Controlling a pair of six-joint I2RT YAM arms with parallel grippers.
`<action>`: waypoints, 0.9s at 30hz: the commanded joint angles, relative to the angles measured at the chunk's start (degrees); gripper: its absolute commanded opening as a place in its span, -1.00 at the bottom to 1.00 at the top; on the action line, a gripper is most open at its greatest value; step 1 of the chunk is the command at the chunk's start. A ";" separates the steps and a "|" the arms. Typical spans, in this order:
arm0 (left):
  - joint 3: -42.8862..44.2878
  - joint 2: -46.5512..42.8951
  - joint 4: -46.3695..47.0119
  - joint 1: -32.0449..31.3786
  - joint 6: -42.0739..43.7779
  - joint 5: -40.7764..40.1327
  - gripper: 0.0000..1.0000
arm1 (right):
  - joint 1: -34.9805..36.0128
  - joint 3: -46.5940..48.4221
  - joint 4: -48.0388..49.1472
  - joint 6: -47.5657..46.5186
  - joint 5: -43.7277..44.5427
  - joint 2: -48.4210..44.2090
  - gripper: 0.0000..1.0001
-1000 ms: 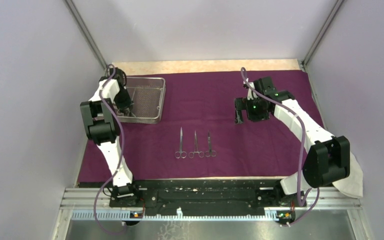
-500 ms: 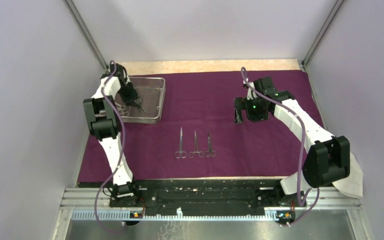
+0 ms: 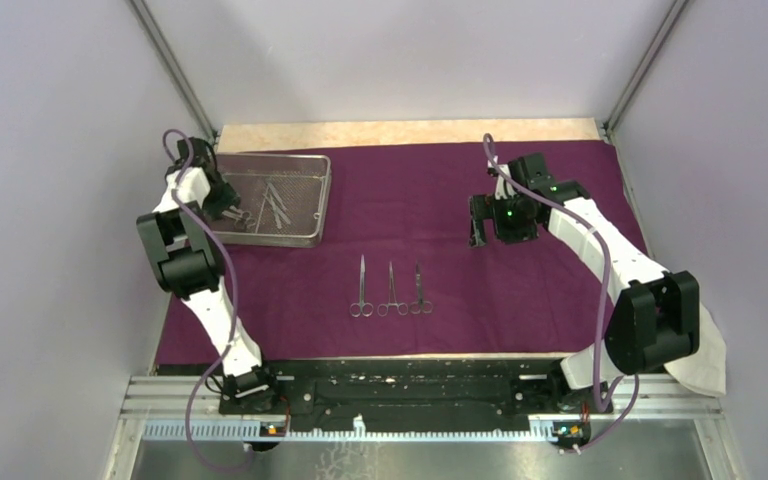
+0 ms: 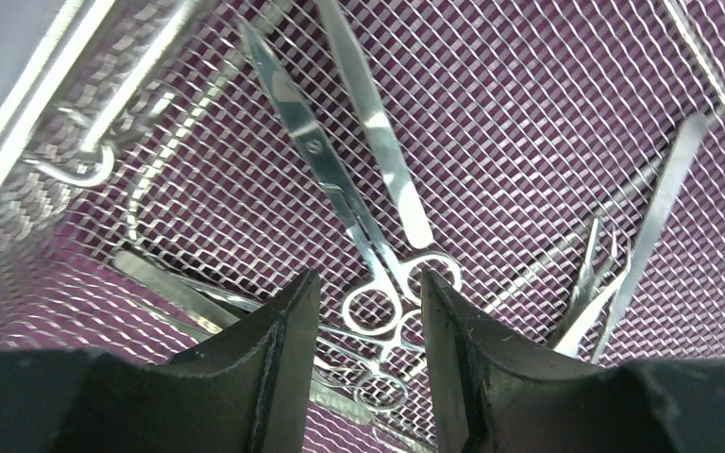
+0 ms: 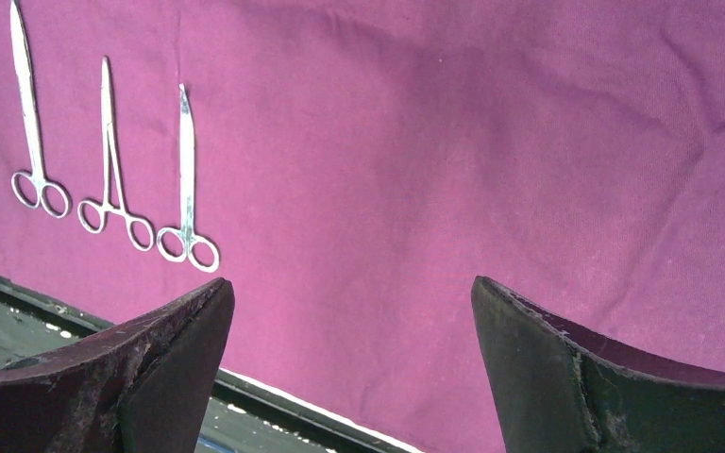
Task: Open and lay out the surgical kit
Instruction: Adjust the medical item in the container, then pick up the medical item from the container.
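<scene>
Change noted: the left gripper has drawn back to the 9 o'clock rim of the rectangular silver wire-mesh tray. Its jaws have parted and are empty, above the steel scissors. The tray sits at 10 o'clock on the dark purple cloth wrap; 3 slim steel instruments lie at 6 o'clock. The right gripper is unmoved at 2 o'clock, spread wide and empty. Judgement: a fresh grasp is being lined up.

the purple cloth wrap is soft, matt woven cloth with small creases. the tray is shiny silver wire mesh with a smooth metal rim. the scissors in it are smooth, bright, glossy steel. the jaws of the right gripper look dull, dark and scuffed.
</scene>
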 commanded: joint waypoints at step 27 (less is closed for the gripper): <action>12.51 10.28 -1.69 0.25 -12.00 -16.64 -0.37 | -2.56 0.92 1.53 1.11 -2.22 2.57 0.90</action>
